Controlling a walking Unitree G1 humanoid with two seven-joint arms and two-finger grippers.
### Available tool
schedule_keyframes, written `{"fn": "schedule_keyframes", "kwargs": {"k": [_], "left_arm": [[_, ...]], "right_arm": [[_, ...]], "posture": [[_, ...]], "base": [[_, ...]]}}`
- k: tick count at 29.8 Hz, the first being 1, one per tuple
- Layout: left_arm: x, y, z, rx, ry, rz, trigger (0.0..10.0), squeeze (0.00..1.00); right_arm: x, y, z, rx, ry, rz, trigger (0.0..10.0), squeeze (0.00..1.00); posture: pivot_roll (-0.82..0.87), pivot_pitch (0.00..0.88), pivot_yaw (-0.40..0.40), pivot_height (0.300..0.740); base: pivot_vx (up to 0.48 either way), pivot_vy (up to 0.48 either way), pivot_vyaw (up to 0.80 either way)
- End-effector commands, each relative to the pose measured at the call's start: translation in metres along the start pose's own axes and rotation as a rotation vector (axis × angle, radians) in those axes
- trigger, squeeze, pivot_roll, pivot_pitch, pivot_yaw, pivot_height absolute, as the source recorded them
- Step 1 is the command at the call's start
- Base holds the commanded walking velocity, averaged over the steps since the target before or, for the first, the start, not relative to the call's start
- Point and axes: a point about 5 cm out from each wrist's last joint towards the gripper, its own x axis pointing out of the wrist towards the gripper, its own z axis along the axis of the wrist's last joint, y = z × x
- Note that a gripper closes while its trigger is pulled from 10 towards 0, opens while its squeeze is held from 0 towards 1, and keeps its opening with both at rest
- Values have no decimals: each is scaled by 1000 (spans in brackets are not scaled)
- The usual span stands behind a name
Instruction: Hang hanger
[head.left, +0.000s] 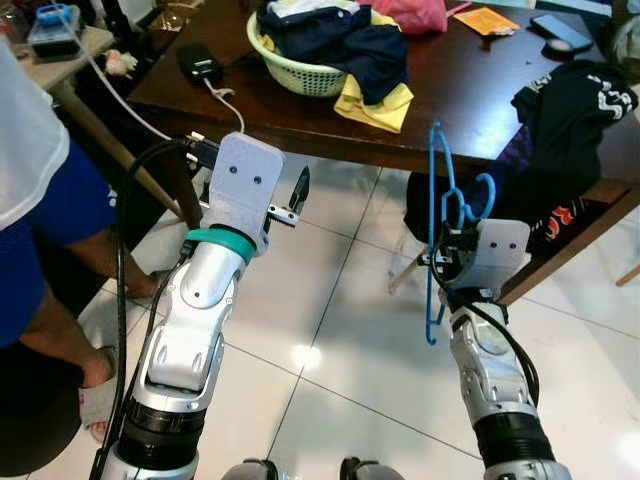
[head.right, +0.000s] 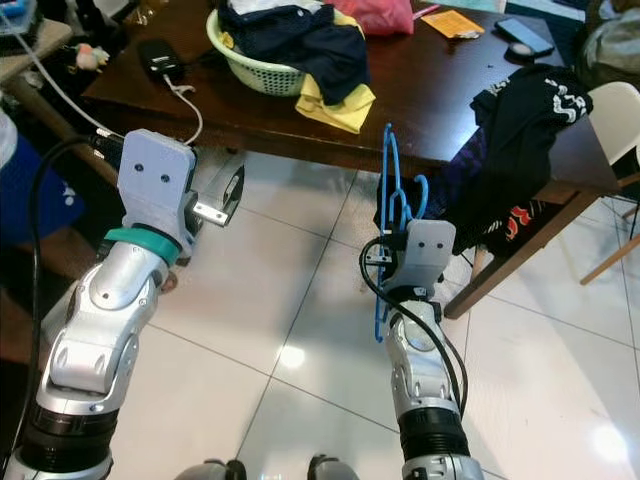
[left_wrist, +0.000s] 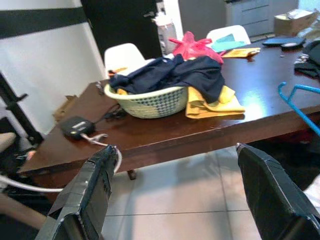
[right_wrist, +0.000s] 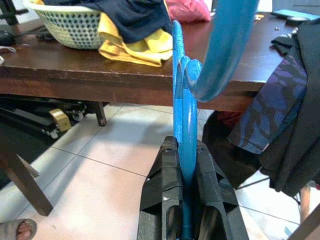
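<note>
A dark brown wooden table (head.left: 470, 90) is standing across the far side of a glossy white-tiled floor (head.left: 330, 330), and the robot is facing its near edge. On the tabletop a pale green laundry basket (head.left: 305, 72) is sitting heaped with navy clothes, a yellow garment (head.left: 375, 100) is spilling from it toward the edge, and a black garment (head.left: 565, 120) is draping over the right corner. A black charger (head.left: 200, 62) is lying at the far left. The right gripper (right_wrist: 182, 185) is clamping the blue hanger (head.left: 438, 230) between its fingers, holding it upright just before the table edge. The left gripper (left_wrist: 180, 195) is hovering with fingers spread apart, grasping nothing. A person's leg (head.left: 70, 290) is standing at the left.
</note>
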Motion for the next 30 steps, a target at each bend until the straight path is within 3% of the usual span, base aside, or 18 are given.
{"fn": "schedule_keyframes", "kwargs": {"k": [1,10,24,30], "left_arm": [[-3,-1,-3,5,20,-1,10000,0],[-3,1,0,8,3,13,10000,0],[-1,2,2,14,-5,20,10000,0],[-1,2,1,12,-3,19,10000,0]], "right_arm": [[-3,-3,-4,-5,15,-8,10000,0],[-3,-2,-4,-5,17,2,10000,0],[-5,-2,-5,4,26,-1,10000,0],[-4,-4,-5,41,38,-22,10000,0]], "posture": [[14,57,46,740],[18,60,39,740],[14,62,38,740],[14,62,38,740]], "base": [[0,0,0],[100,0,0],[458,0,0],[461,0,-800]]}}
